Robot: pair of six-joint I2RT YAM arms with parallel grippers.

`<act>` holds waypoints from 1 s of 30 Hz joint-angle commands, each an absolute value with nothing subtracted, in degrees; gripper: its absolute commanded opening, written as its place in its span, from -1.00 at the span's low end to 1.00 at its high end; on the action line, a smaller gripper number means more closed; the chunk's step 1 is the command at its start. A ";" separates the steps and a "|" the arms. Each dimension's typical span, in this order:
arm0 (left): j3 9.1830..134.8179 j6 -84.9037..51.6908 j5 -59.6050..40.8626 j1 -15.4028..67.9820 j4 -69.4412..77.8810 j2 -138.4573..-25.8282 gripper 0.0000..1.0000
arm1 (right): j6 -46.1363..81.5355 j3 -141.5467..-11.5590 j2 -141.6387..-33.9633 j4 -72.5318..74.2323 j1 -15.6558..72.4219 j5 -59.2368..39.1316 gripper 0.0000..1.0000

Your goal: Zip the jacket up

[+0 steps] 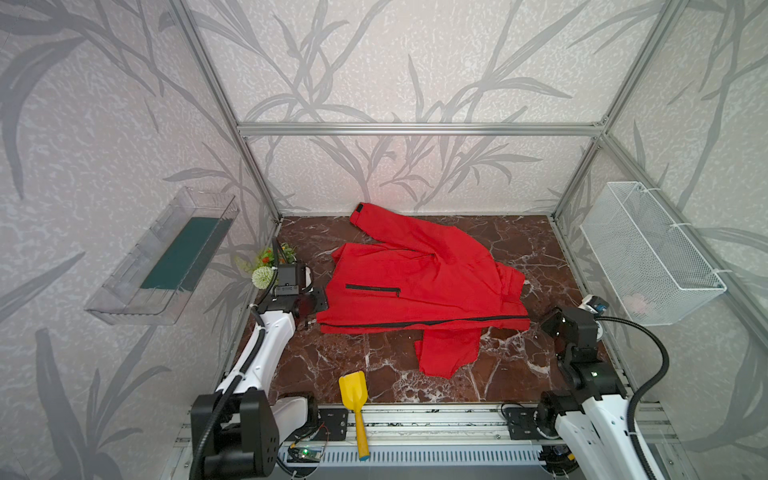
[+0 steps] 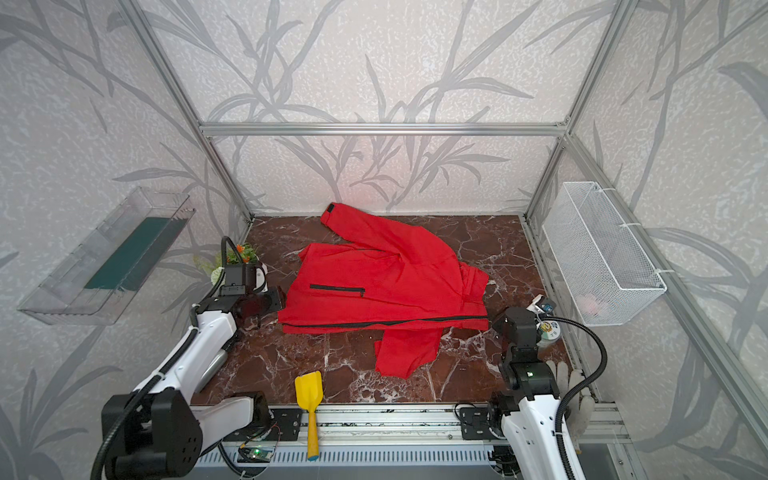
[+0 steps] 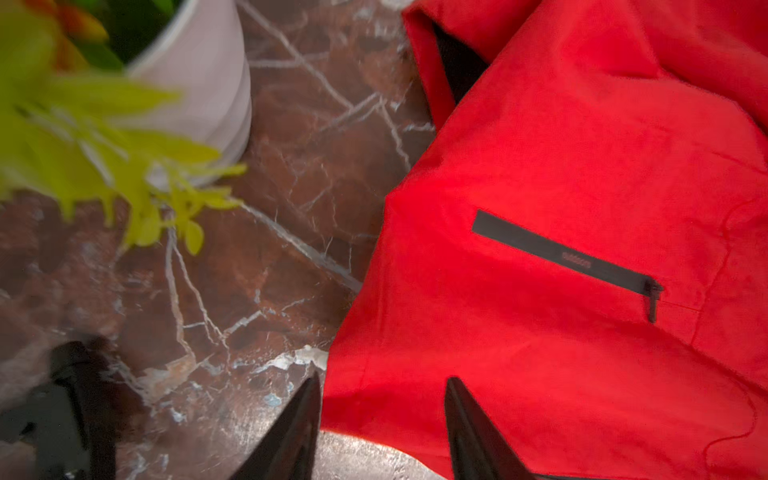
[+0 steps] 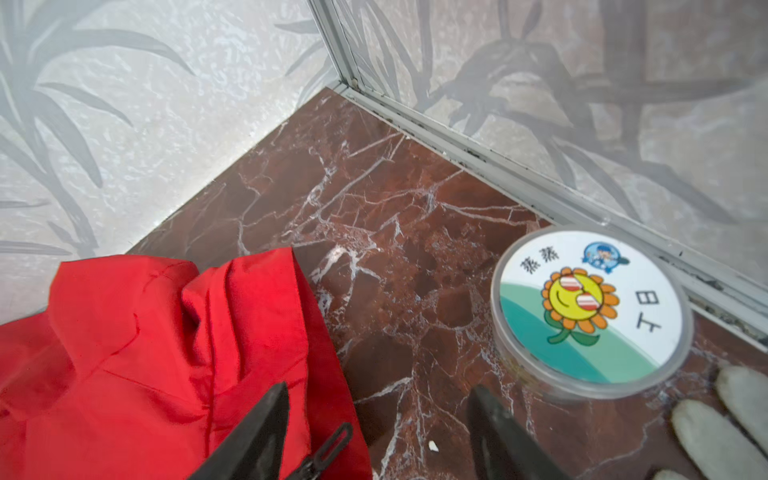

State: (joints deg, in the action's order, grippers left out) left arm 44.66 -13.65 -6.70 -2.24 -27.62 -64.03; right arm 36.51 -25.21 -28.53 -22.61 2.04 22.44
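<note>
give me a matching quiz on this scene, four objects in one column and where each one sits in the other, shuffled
1 bright red fabric jacket
2 yellow plastic toy shovel
3 white wire mesh basket
4 round clear plastic tub with sunflower lid

a hanging on the right wall
b spread over the middle of the brown marble tabletop
c at the tabletop's front edge, handle sticking out past it
d standing on the tabletop near the right wall

Pairs: 1-b, 2-c, 3-a, 4-d

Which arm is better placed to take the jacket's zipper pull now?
Right. The zipper pull lies beside the right fingers; the left fingers are at the opposite end of the jacket.
</note>
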 commanded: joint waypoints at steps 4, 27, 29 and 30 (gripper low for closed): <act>46.97 -17.23 -5.58 8.81 -24.15 -61.73 0.08 | 32.96 -33.14 -38.52 -25.58 6.86 15.48 0.37; 50.59 -33.47 -6.44 51.69 -5.96 -91.04 -0.06 | 51.36 -23.74 -51.67 -17.13 23.51 4.37 0.34; 50.36 -33.86 -6.84 51.85 -5.76 -91.51 -0.06 | 52.23 -22.64 -51.50 -17.14 23.47 5.02 0.36; 50.10 -34.26 -7.15 51.89 -5.70 -91.73 -0.06 | 52.38 -22.06 -51.50 -16.98 23.14 5.54 0.38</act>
